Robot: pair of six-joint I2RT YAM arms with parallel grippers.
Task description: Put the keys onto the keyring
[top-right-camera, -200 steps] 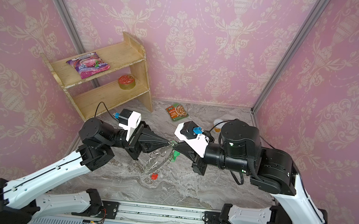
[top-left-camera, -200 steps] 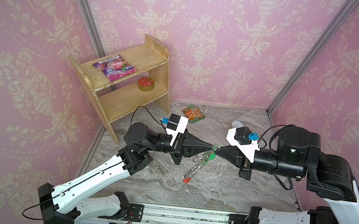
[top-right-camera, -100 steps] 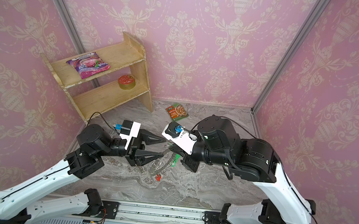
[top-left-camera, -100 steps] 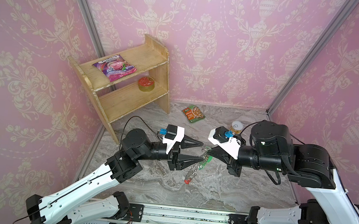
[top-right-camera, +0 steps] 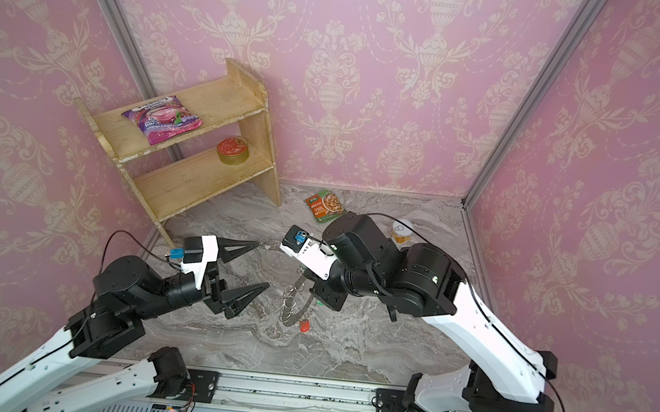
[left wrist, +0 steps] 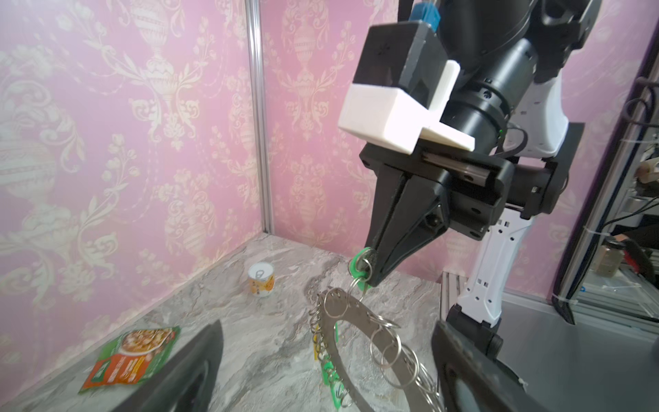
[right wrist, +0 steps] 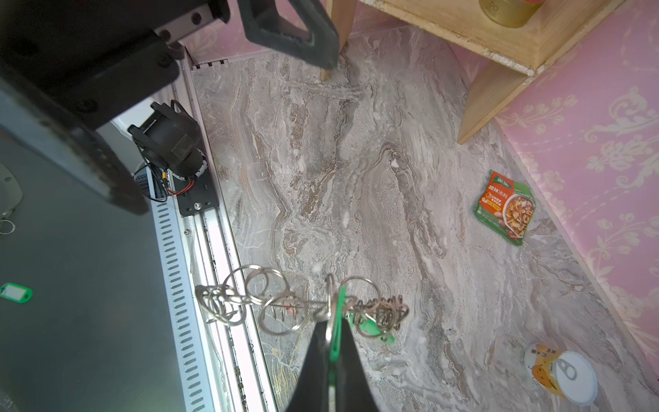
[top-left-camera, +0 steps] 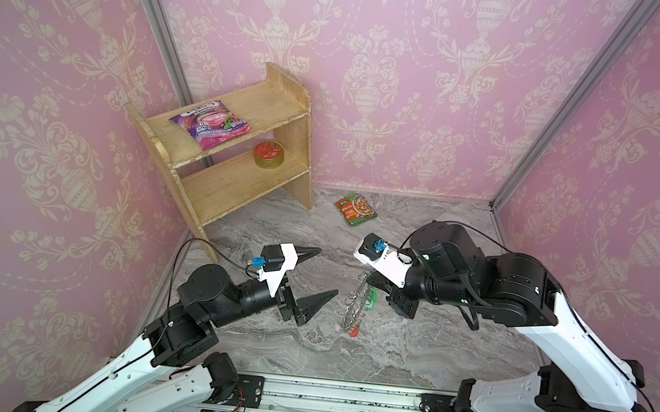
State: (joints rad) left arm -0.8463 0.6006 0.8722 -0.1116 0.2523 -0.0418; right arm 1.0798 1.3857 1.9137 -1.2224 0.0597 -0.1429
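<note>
The right end effector (left wrist: 369, 273) was clamped on a green key (left wrist: 353, 267), with the keyring (top-left-camera: 352, 305) hanging from it, out from the wooden shelf (top-left-camera: 240, 172), over the grey marbled worktop (top-left-camera: 388, 347). The left end effector (top-left-camera: 327, 270) gaped nearer the shelf. Pink damask walls (top-left-camera: 375, 74) enclosed all.

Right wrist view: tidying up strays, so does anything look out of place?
Yes: a green key tag lies on the grey surface beyond the rail, off the marble table, apart from the keyring.
</note>
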